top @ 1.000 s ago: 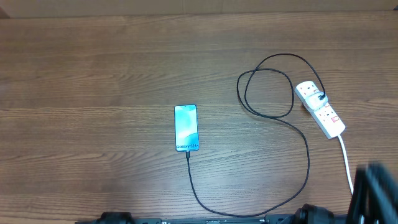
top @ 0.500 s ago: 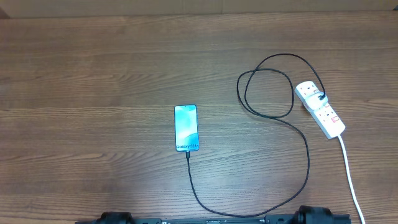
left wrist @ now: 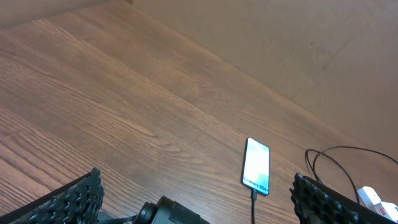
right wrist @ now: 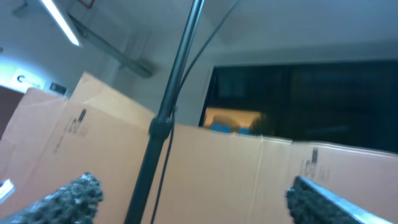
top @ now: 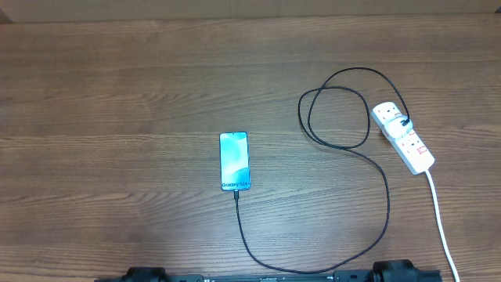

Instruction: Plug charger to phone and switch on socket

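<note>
On table point(top: 117, 94), charger point(top: 389, 202) seemingly plugged into phone point(top: 234, 160) and socket point(top: 403, 138), L gripper point(left wrist: 199, 198), R gripper point(right wrist: 193, 194) jaws apart.

Left gripper point(left wrist: 196, 182): two black fingers point(left wrist: 73, 200) are seen, their inner faces covered in small raised bumps.
Left base: a dark, rounded, smooth part is seen low between the fingers.
Right gripper point(right wrist: 186, 186): two dark grey fingers point(right wrist: 69, 194) are seen, blurred, with the same knobbly surface.
Left base point(top: 145, 275): a black, rounded mount, cut off by the overhead view's lower edge.
Right base point(top: 401, 270): black and rounded likewise.
Rail point(top: 266, 278): a thin black bar is seen between the bases.
</note>
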Tool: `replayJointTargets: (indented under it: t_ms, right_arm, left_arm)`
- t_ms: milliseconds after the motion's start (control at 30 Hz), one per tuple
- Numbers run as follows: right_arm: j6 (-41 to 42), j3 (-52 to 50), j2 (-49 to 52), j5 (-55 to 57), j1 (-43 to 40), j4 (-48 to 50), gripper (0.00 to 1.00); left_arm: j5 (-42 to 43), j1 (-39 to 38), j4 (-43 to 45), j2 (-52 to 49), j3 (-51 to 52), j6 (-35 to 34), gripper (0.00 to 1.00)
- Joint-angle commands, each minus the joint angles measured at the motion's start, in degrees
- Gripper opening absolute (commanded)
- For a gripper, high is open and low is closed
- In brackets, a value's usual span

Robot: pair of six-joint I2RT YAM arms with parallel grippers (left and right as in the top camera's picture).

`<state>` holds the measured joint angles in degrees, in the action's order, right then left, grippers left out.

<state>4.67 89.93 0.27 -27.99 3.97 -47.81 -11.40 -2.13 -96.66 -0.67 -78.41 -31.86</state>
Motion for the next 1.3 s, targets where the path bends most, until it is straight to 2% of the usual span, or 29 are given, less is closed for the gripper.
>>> replayJointTargets:
  t_ms: [0, 167, 267, 533, 833, 1000, 1267]
  right_arm:
    - [-1.4, -2.4, 0.0, 10.5, 2.1, 9.1, 1.00]
    - [-3.9, -12.2, 0.1, 16.5, 2.5, 29.4, 1.00]
    - [-3.9, -20.2, 0.1, 18.0, 2.4, 37.7, 1.00]
    - [-1.0, -44.6, 0.1, 17.9, 2.4, 34.2, 1.00]
    - [-0.2, -72.2, 0.1, 17.9, 2.4, 39.1, 1.00]
    - [-0.2, -80.0, 0.1, 17.9, 2.4, 40.0, 1.00]
    - [-0.2, -84.1, 0.1, 20.9, 2.4, 39.8, 1.00]
  left_arm:
    - [-0.4, 0.2, -0.1, 0.4, -0.1, -0.9, 1.00]
    - [-0.4, 0.2, -0.1, 0.4, -0.1, -0.9, 1.00]
    - [-0.4, 0.2, -0.1, 0.4, -0.1, -0.9, 1.00]
    - [-0.4, 0.2, -0.1, 0.4, -0.1, -0.9, 1.00]
    - [-0.4, 0.2, -0.1, 0.4, -0.1, -0.9, 1.00]
    - [-0.4, 0.2, -0.1, 0.4, -0.1, -0.9, 1.00]
    - [-0.4, 0.2, -0.1, 0.4, -0.1, -0.9, 1.00]
